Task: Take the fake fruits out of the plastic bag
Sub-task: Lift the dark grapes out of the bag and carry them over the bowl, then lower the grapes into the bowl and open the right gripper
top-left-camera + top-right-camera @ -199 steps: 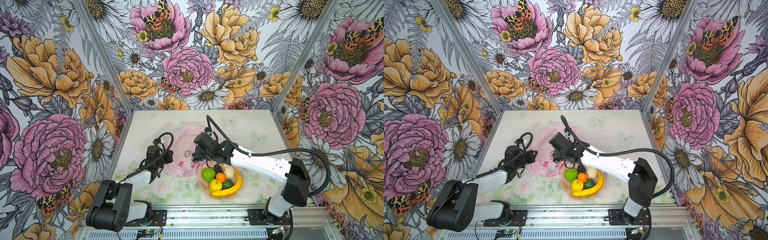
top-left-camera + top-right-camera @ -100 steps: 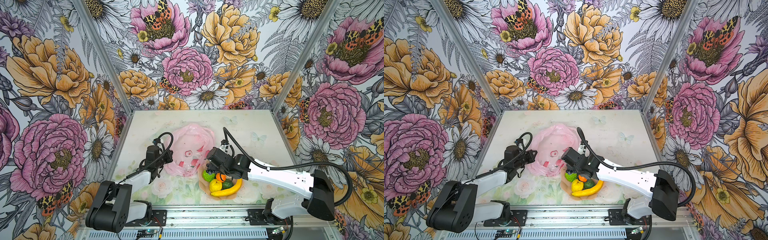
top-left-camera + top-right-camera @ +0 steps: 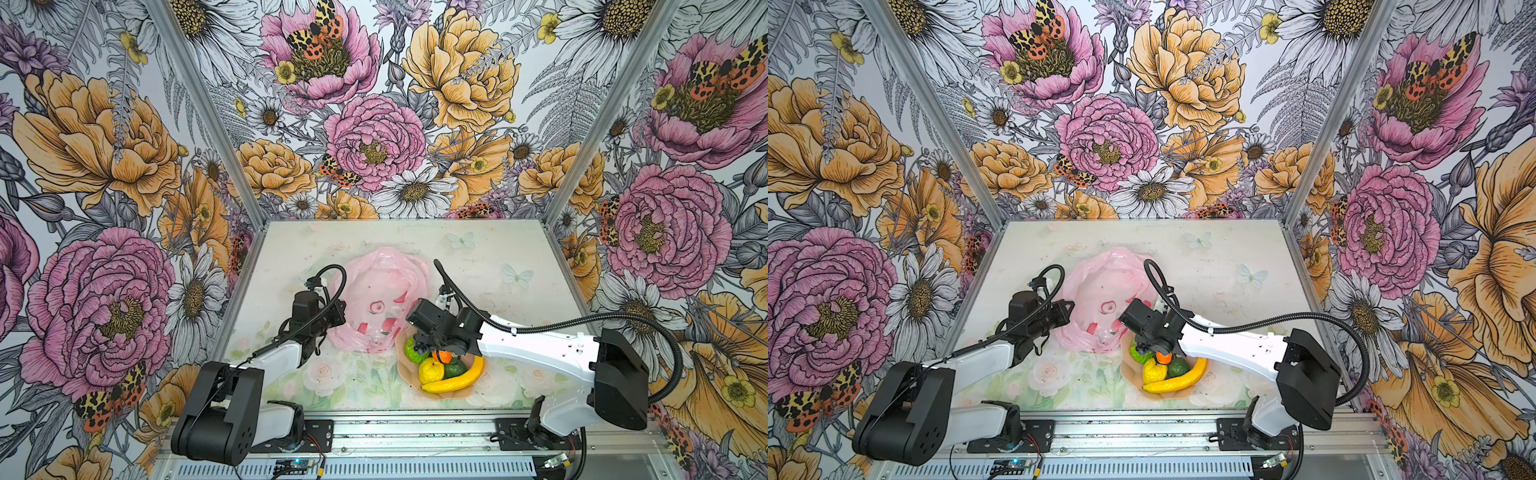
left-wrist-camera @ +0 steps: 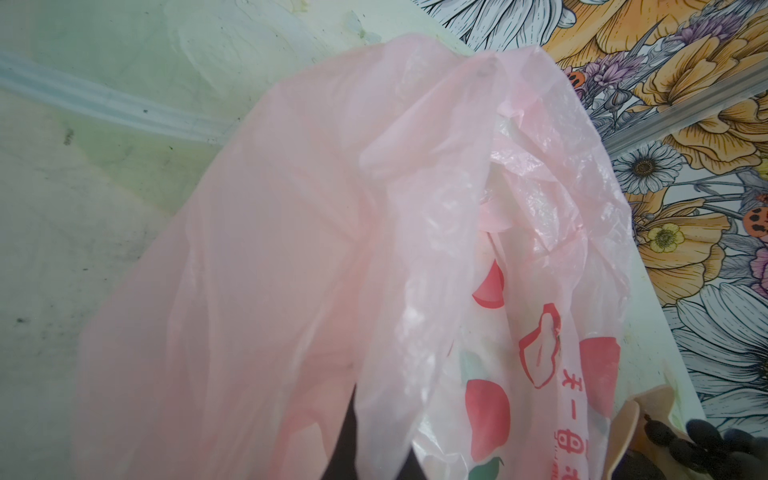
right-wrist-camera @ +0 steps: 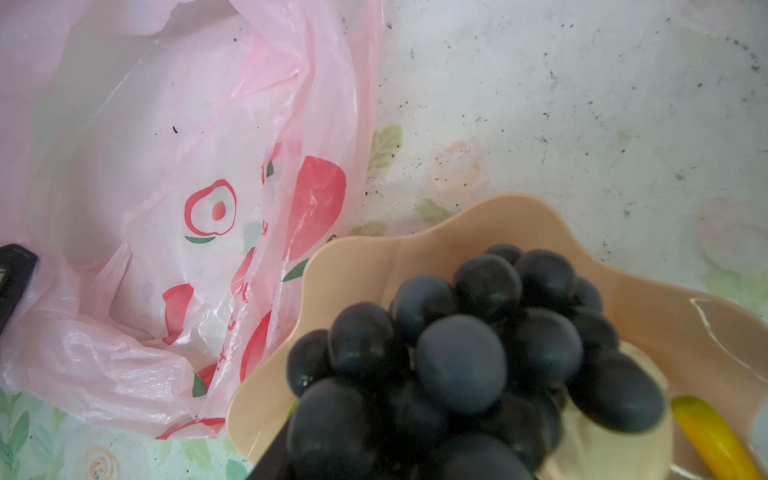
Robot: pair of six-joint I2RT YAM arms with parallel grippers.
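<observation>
The pink plastic bag [image 3: 376, 291] lies crumpled mid-table in both top views, its near-left edge pinched in my shut left gripper [image 3: 338, 316]; the left wrist view shows the film [image 4: 380, 415] running down between the dark fingers. My right gripper [image 3: 422, 347] hovers over the peach plate [image 3: 405, 370], jaws opening to release the dark purple grape bunch [image 5: 461, 365], which fills the right wrist view inside the plate's rim [image 5: 365, 266]. On the plate lie a lime-green citrus [image 3: 411, 351], lemon [image 3: 430, 370], orange [image 3: 442, 356], avocado [image 3: 455, 368] and banana [image 3: 461, 378]. No fruit shows inside the bag [image 5: 166, 187].
The plate sits right against the bag's near-right side. Flowered walls close in the left, back and right. The metal rail [image 3: 374, 432] with both arm bases runs along the front edge. Cables loop above both wrists.
My right arm has come down from above the bag and swung towards the front, bringing the grape bunch over the plate. The left gripper and bag edge have stayed put.
</observation>
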